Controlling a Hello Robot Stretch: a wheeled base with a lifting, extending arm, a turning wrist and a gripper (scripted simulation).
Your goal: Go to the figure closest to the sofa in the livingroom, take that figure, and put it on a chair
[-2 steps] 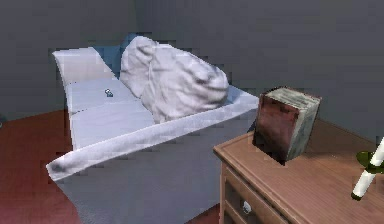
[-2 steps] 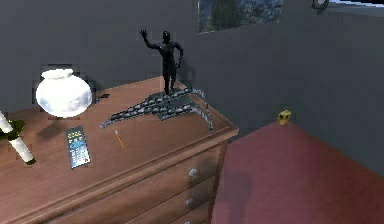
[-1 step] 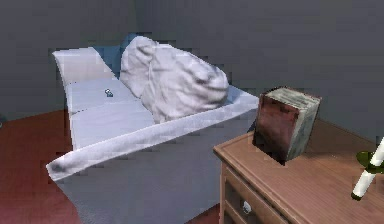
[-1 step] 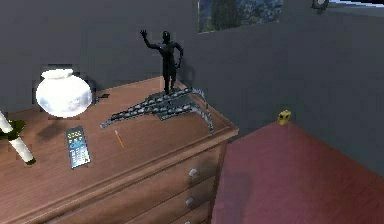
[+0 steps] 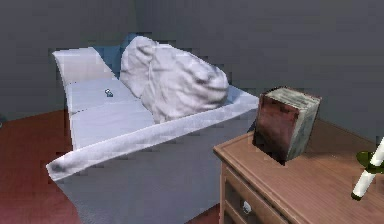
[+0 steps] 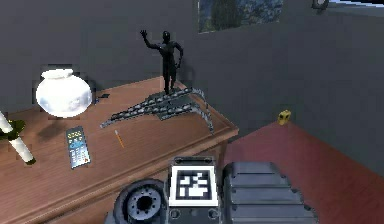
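Observation:
A black human-shaped figure (image 6: pixel 166 62) with one arm raised stands upright at the back of a wooden table (image 6: pixel 45 180) in the arm side view. At its feet lie two long grey things with curved ends. A pale blue-white sofa (image 5: pixel 110 120) with big white cushions (image 5: pixel 170 80) fills the forward view's left and middle. The same wooden table (image 5: pixel 300 185) stands at the sofa's near end, at the forward view's right.
On the table are a round white vase (image 6: pixel 62 92), a remote (image 6: pixel 77 148), a pencil (image 6: pixel 120 138) and a pale candle (image 6: pixel 17 140). A dark box (image 5: pixel 287 122) and the candle (image 5: pixel 368 172) show ahead. A small yellow thing (image 6: pixel 286 117) lies on the red-brown floor (image 6: pixel 320 160). A small object (image 5: pixel 108 93) rests on the sofa seat.

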